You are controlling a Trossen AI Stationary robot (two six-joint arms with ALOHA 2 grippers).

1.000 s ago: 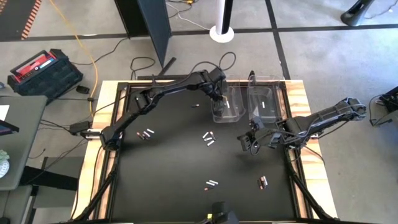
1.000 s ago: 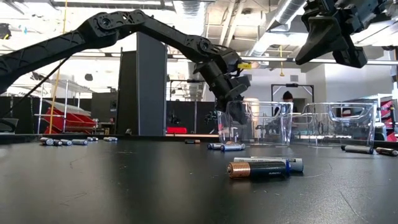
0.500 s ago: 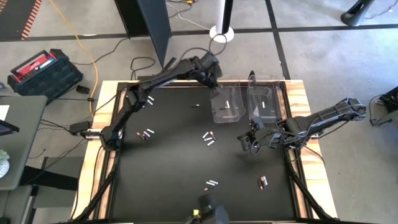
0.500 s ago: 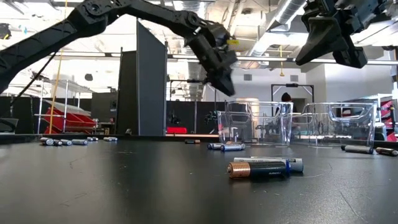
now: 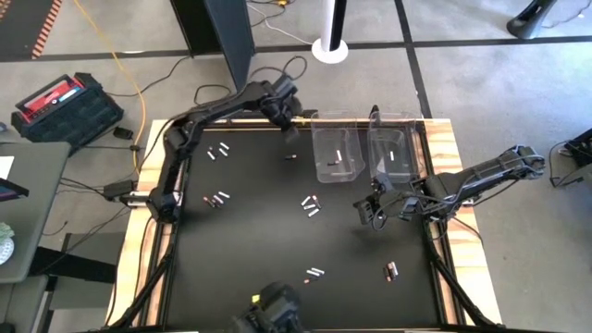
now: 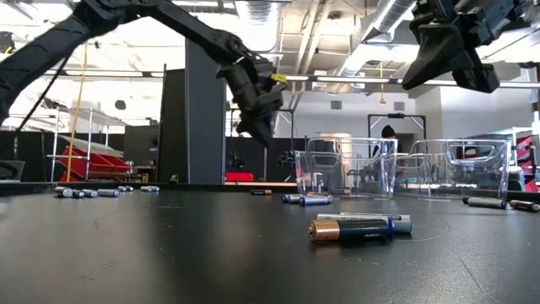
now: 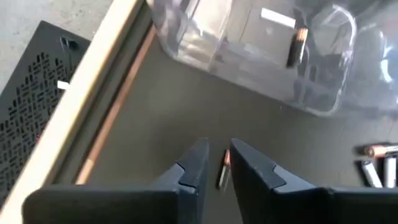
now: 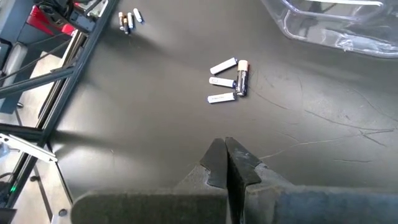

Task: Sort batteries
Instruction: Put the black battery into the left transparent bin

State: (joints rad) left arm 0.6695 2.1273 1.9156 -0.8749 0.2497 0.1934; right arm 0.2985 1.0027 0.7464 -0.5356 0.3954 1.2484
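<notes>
Batteries lie scattered on the black table: a cluster (image 5: 310, 204) mid-table, one single dark battery (image 5: 291, 157), small groups at the left (image 5: 217, 198) and near edge (image 5: 314, 274). Two clear bins (image 5: 338, 154) (image 5: 396, 153) stand at the far right, the left one with a battery on its floor (image 7: 300, 46). My left gripper (image 5: 290, 128) hangs above the table's far edge, left of the bins, its fingers a little apart (image 7: 219, 148) and holding nothing; the single battery (image 7: 222, 170) shows on the table below the gap. My right gripper (image 5: 365, 211) is shut (image 8: 225, 155) and hangs over the table's right half.
The table's wooden frame (image 7: 93, 106) runs close by my left gripper. More batteries lie at the far left (image 5: 217, 151) and near right (image 5: 390, 270). In the low view two batteries (image 6: 359, 226) lie in the foreground. A person shows in the room behind the bins.
My left gripper has risen from over the left bin and swung toward the table's left and far edge, away from the bins. The batteries on the table and my right arm have kept still.
</notes>
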